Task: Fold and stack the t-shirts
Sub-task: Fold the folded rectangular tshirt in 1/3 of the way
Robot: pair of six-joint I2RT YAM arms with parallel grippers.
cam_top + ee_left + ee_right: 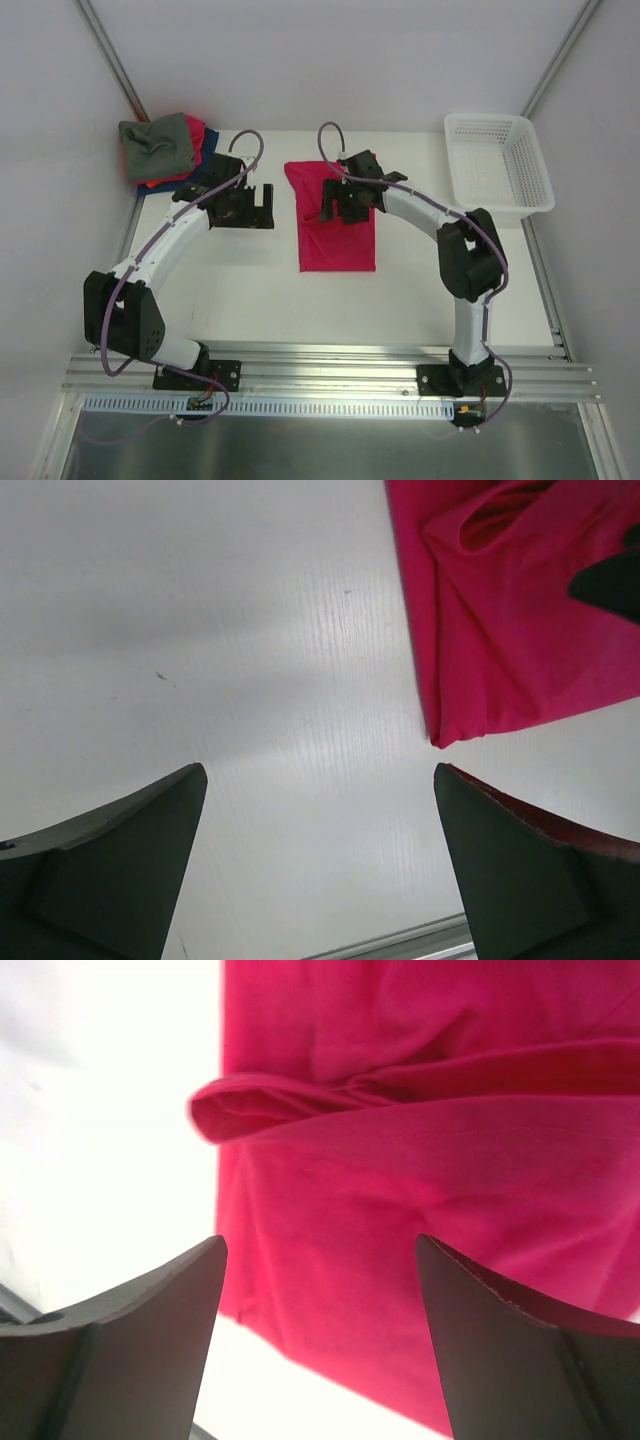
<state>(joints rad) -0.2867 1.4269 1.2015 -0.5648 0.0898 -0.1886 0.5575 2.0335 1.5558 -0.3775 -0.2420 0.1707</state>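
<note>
The crimson-red cloth t-shirt [337, 235] lies flat on the white surface [250, 290], directly beneath the right tool [335, 208], whose fingers stand apart above the cloth with nothing between them. In the right wrist view a rolled fold of the shirt [400, 1260] runs across just ahead of that tool [320, 1250]. The left tool [262, 207] hangs over bare surface beside the shirt's left edge, its fingers spread wide and holding nothing. From its own camera, the shirt's corner [500, 630] sits ahead and to the right of the tool [318, 780]. Beyond the left tool, a crumpled grey-green cloth t-shirt [158, 145] tops a pile with a dark blue cloth t-shirt [207, 166]. A white plastic lattice basket [500, 165] stands well off to the right tool's right.
</note>
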